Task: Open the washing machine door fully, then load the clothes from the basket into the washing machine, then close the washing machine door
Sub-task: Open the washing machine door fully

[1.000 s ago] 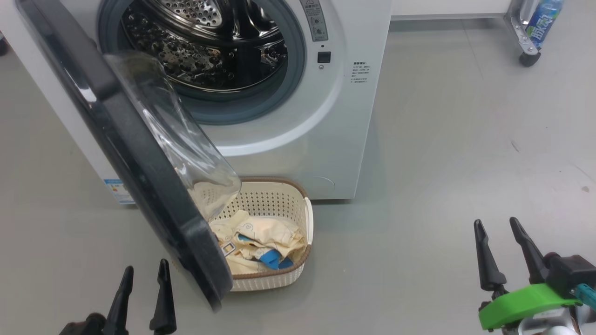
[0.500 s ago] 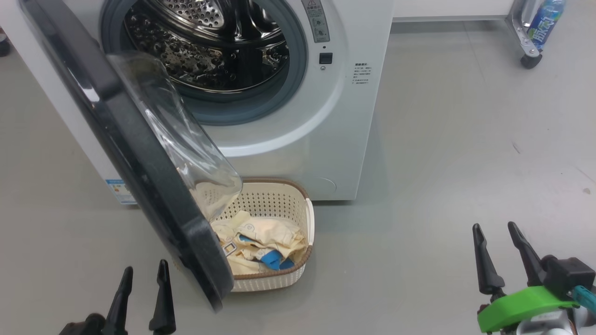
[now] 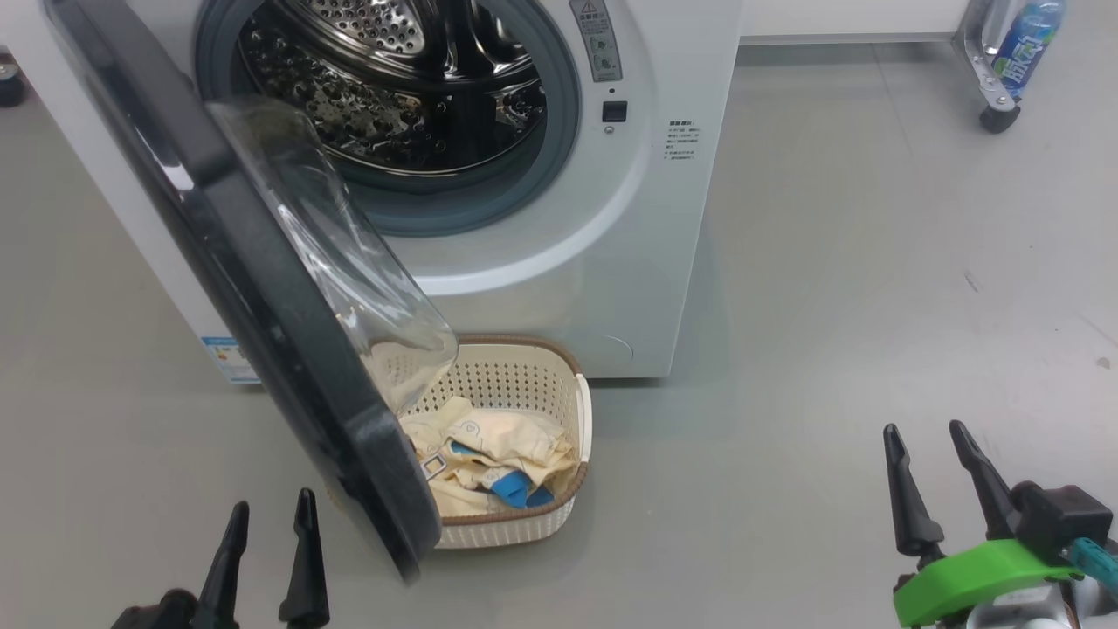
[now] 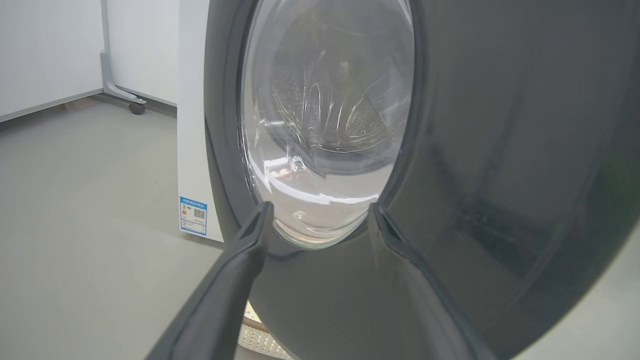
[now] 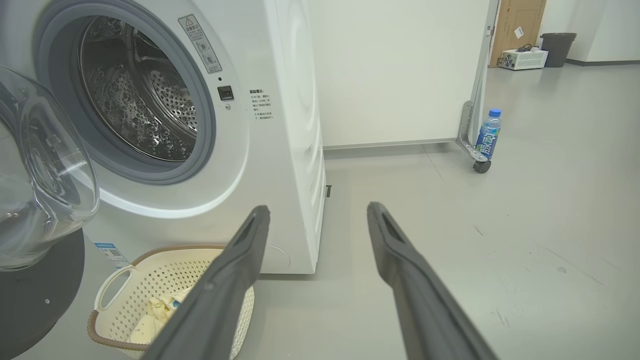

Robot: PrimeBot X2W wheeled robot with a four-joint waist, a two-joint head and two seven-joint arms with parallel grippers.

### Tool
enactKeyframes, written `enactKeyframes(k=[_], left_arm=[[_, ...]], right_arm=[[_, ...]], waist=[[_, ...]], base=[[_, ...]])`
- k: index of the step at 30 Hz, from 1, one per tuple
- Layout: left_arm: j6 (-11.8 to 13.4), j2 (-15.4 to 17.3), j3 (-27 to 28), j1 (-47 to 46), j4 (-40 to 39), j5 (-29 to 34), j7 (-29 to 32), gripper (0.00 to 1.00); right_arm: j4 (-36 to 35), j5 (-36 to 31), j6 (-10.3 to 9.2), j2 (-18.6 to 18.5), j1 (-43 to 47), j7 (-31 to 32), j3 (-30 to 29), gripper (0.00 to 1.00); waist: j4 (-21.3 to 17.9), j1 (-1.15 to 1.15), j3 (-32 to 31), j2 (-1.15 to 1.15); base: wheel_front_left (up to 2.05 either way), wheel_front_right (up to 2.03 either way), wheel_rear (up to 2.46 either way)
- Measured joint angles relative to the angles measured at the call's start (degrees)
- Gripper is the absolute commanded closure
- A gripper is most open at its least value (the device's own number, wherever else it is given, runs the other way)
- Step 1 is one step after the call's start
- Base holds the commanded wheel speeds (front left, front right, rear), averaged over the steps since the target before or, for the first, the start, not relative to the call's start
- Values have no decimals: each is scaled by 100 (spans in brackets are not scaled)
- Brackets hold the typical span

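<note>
The washing machine (image 3: 646, 262) stands with its steel drum (image 3: 393, 87) exposed. Its door (image 3: 262, 288) is swung out towards me, and the glass porthole (image 3: 349, 262) bulges over the left part of the basket (image 3: 581, 419). The basket sits on the floor against the machine's front, holding pale-yellow clothes (image 3: 498, 445) with blue patches. My left gripper (image 3: 272, 502) is open, low and just left of the door's lower edge; in the left wrist view it (image 4: 321, 207) faces the door's outer face (image 4: 500, 150). My right gripper (image 3: 923, 428) is open, empty and far right of the basket.
A drink bottle (image 5: 487, 132) stands by a castor of a white partition at the far right. A blue energy label (image 4: 193, 215) sits low on the machine's front. Grey floor spreads to the right of the machine and basket (image 5: 150, 265).
The whole head view has shifted slightly, so the camera moved. The right gripper sits a little lower in it. Both grippers stay open and nothing was taken hold of.
</note>
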Motion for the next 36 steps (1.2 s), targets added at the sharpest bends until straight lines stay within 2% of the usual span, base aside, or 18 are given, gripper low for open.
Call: enactKeyframes(k=[15,17,22,26,36], left_arm=[[0,26,12,1,-13,0,0,0],[0,27,13,1,0,0,0,98],[0,26,94,0,81,38,0,100],[0,11,397,-3,41,174,0,100],[0,-53,1269,-218,-872,580,-4,100]], right_arm=[[1,0,0,2,0,0,9,0],[1,0,0,3,0,0,11,0],[1,0,0,12,0,0,13,0],[5,0,0,36,-1,0,11,0],[47,0,0,99,-1,0,-23,0]], waist=[[20,0,68,0],[22,0,78,0],[39,0,114,0],[81,0,153,0],[238,0,204,0]], base=[[0,0,0],[0,0,0],[0,0,0],[0,0,0],[0,0,0]])
